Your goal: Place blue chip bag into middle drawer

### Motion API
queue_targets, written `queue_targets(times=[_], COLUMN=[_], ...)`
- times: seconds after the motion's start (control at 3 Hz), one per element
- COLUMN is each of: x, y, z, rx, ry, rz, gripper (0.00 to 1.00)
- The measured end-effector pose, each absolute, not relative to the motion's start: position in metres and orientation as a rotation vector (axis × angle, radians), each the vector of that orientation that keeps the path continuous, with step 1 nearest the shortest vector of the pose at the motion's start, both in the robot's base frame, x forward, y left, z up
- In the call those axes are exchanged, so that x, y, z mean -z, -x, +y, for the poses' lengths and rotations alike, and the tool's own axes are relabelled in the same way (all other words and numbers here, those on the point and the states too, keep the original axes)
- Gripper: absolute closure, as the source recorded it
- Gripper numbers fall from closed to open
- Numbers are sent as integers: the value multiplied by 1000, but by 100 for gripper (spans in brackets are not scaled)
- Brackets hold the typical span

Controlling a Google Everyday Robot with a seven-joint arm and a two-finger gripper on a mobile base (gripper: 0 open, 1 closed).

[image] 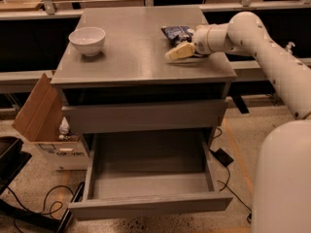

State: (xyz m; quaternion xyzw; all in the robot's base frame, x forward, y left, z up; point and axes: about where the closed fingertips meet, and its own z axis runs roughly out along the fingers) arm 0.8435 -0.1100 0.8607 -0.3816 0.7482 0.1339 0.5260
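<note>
The blue chip bag (175, 32) lies on the grey cabinet top (131, 57), at its back right. My gripper (178, 52) hangs low over the top just in front of the bag, at its near edge, with the white arm reaching in from the right. It holds nothing that I can see. The middle drawer (150, 205) is pulled out at the bottom of the cabinet and is empty inside.
A white bowl (87, 40) stands at the back left of the top. Above the open drawer is another grey drawer's front (146, 116), shut. A cardboard box (41, 118) stands left of the cabinet. Cables (48, 205) lie on the floor.
</note>
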Motion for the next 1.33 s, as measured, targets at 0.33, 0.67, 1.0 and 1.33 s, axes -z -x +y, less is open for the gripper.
queue_targets(times=[0.33,0.67,1.0,1.33], x=[-847,-839,-839,-843], y=[-868,-868,-869,-869], z=[-143,-162,-163,-163], rx=[-209,-147,-144,-144], ry=[848,823,820,820], rz=[1880,1932,1937,1937], gripper=[2,25,48,80])
